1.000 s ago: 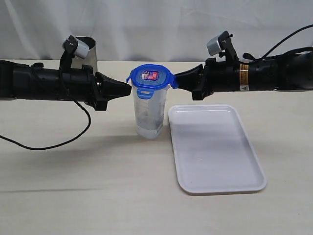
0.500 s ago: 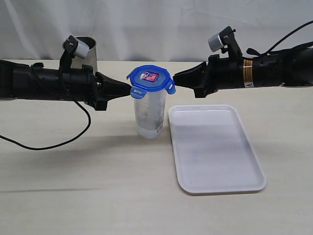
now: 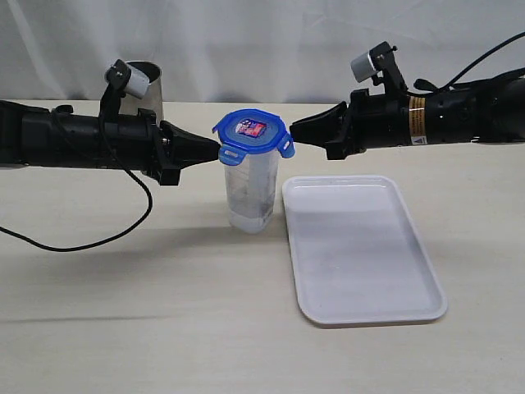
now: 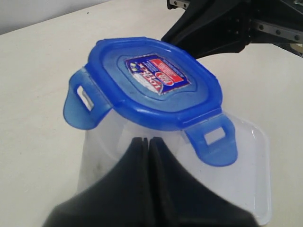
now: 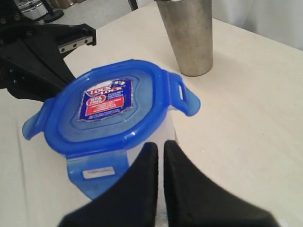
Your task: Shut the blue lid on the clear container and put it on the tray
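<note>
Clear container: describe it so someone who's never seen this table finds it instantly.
Start at the white tray, the widest thing on the table. In the exterior view, the clear container stands upright just left of the tray's far left corner. Unlike the steel tumbler at the back, it is tall, narrow, see-through plastic, and it carries the blue lid with its flaps sticking out.

Exterior view: steel cup (image 3: 154,86) partly hidden behind left arm (image 3: 74,139). Left arm and right arm (image 3: 467,115) both run off the frame edges. Print on lid (image 3: 252,131) too small to read.

Left wrist view: left gripper (image 4: 146,141) blurred, cropped by frame edge, hiding near wall of container (image 4: 251,175); container base out of frame.

Right wrist view: right gripper (image 5: 160,145) blurred, cropped; cup rim cropped.
</note>
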